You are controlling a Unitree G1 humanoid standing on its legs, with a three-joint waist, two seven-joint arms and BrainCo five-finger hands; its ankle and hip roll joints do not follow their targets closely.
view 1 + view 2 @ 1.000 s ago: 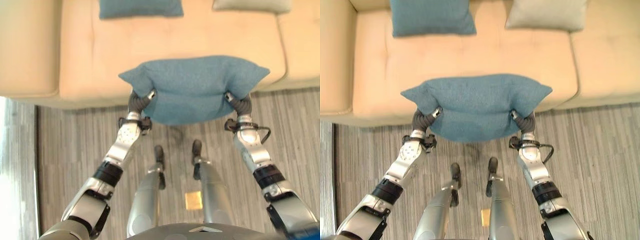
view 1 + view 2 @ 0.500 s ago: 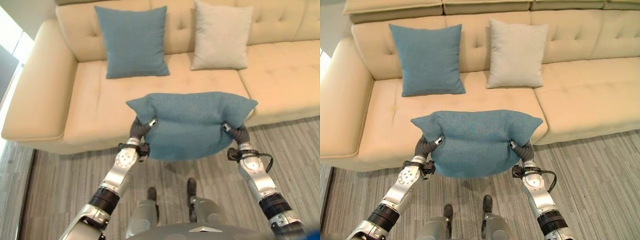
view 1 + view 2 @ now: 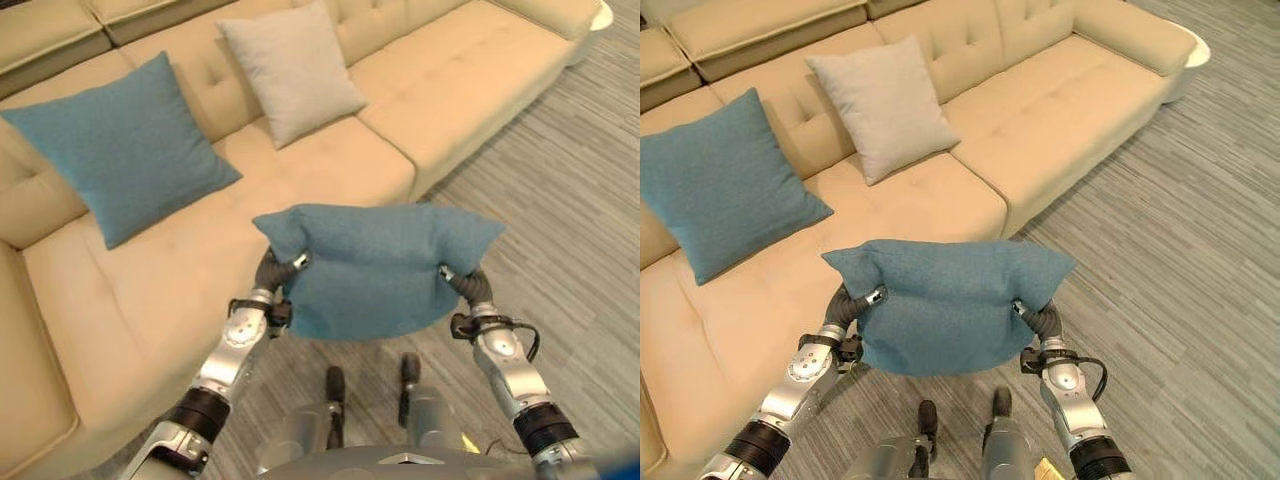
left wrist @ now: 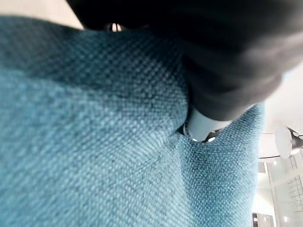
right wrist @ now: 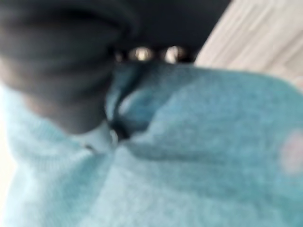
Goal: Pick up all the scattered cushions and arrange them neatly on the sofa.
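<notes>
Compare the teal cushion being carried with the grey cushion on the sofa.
The carried teal cushion is teal; the grey cushion is pale grey. The teal cushion hangs in the air over the sofa's front edge and the floor; the grey cushion leans upright against the backrest. Both look square, plain and similar in size.

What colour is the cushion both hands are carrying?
Teal blue woven fabric cushion, clearest in the right eye view.

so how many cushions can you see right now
3: a teal cushion and a pale grey cushion propped against the sofa back, and a second teal cushion held up between both hands. Others may lie out of view.
</notes>
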